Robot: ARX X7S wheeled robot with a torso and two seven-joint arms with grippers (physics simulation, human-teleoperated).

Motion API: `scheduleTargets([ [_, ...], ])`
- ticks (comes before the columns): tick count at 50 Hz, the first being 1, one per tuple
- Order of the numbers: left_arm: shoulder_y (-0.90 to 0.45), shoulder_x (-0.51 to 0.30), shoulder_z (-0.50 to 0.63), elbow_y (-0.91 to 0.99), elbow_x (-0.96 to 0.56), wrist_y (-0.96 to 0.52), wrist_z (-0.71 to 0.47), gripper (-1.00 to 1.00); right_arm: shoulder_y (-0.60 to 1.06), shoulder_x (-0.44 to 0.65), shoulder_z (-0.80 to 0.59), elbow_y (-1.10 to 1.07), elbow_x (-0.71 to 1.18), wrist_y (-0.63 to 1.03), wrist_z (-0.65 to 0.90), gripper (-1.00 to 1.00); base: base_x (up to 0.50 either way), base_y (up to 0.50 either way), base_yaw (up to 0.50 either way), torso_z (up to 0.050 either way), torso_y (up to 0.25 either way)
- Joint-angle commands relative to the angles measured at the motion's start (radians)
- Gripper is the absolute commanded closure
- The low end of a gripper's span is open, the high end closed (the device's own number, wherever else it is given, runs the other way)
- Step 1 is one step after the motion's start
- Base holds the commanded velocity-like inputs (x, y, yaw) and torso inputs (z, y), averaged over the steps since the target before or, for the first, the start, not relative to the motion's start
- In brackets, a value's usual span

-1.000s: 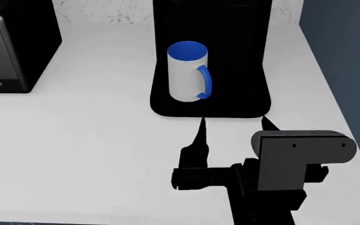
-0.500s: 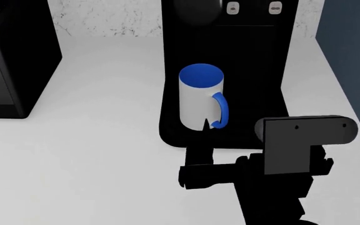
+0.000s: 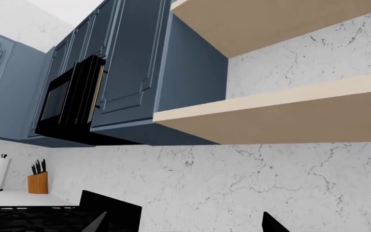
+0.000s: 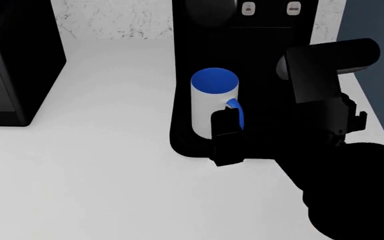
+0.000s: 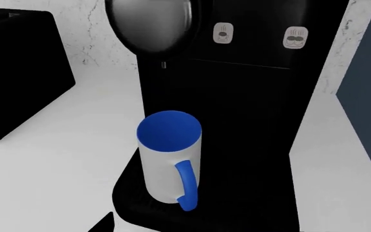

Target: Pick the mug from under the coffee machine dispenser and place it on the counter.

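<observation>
White and blue, the mug [image 4: 209,107] stands upright on the black base tray of the coffee machine dispenser [image 4: 245,55], under the rounded spout, with its blue handle turned toward us. We see our right gripper [image 4: 229,135] reaching in from the right, just in front of the mug's handle; one dark finger [image 4: 224,131] overlaps the handle in the head view, but we cannot tell whether it touches, nor whether the fingers are apart or together, since the arm hides most of them. In the right wrist view the mug [image 5: 168,162] sits free on the tray below two small grey buttons [image 5: 259,35]. White counter [image 4: 98,165] spreads to the left, where a black appliance [image 4: 8,75] stands. Our left gripper [image 3: 179,223] points up at blue-grey cabinets [image 3: 127,67] and wooden shelves [image 3: 282,116], its two fingertips apart.
</observation>
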Motion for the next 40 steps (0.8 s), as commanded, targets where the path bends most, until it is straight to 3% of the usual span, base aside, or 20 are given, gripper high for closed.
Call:
scheduleTargets([
  [1, -0.002, 0.000, 0.007, 0.000, 0.017, -0.006, 0.004, -1.00, 0.170, 0.094, -0.184, 0.163, 0.060, -0.008, -0.038, -1.00, 0.00, 0.00, 0.00, 0.000, 0.000],
  [11, -0.004, -0.001, 0.015, 0.000, 0.038, -0.009, 0.004, -1.00, 0.276, 0.119, -0.421, 0.286, -0.061, -0.127, -0.231, -1.00, 0.00, 0.00, 0.00, 0.000, 0.000],
  [22, -0.010, -0.001, 0.023, 0.000, 0.058, -0.020, 0.013, -1.00, 0.284, 0.111, -0.568, 0.416, -0.169, -0.275, -0.375, -1.00, 0.00, 0.00, 0.00, 0.000, 0.000],
  [40, -0.011, 0.001, 0.029, 0.000, 0.071, -0.019, 0.017, -1.00, 0.270, 0.082, -0.644, 0.544, -0.238, -0.413, -0.481, -1.00, 0.00, 0.00, 0.00, 0.000, 0.000],
])
